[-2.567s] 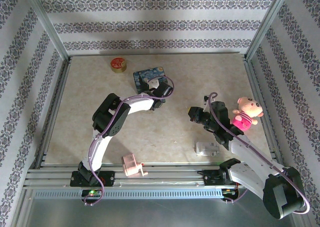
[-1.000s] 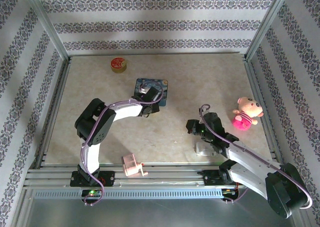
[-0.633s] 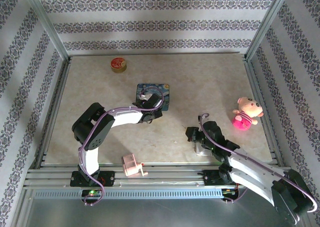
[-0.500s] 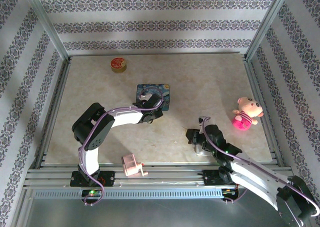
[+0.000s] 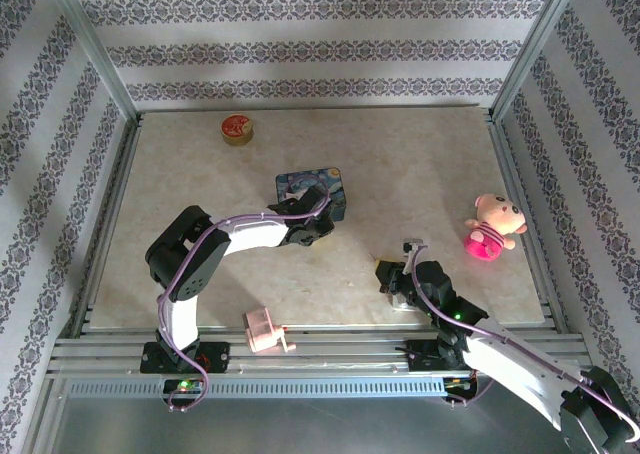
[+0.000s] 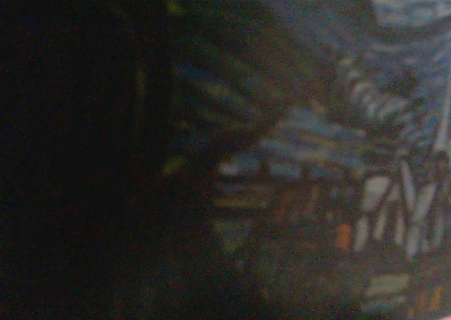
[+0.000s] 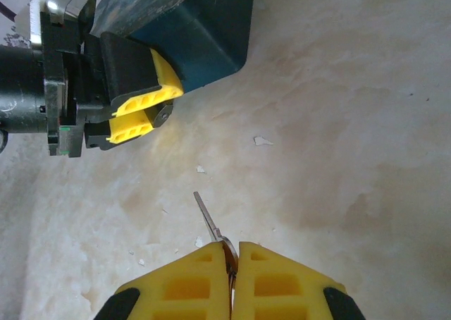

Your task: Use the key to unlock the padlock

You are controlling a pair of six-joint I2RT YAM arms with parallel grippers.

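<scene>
From the top view, I am seeing the right gripper (image 5: pixel 388 274) pulling back from mid-table toward the near edge. The left gripper (image 5: pixel 316 218) is dragging the blue tin (image 5: pixel 312 186) nearer and turning it slightly. I am reading this as the two arms closing in for the insertion, though I am not managing to pick out the padlock by the tin.

The beige marbled table (image 5: pixel 200 184) is also carrying a red round tin (image 5: pixel 237 129), a pink plush toy (image 5: pixel 488 229), a small white object (image 5: pixel 405 296) just beside the right arm, and a pink object (image 5: pixel 265 331) at the near rail. Striped patterned walls (image 5: pixel 320 54) are closing in three sides.

The left wrist camera is giving me only dark, blurred paintwork of the tin (image 6: pixel 366 193), very close.

In the right wrist view my fingers (image 7: pixel 197 278) are pinching the key (image 7: pixel 210 221), its blade pointing out toward the left gripper (image 7: pixel 169 103). Its pads are sitting close together at the tin's corner (image 7: pixel 211 31), and I cannot tell whether they are holding anything. White flecks are dotting the surface (image 7: pixel 338 122).
</scene>
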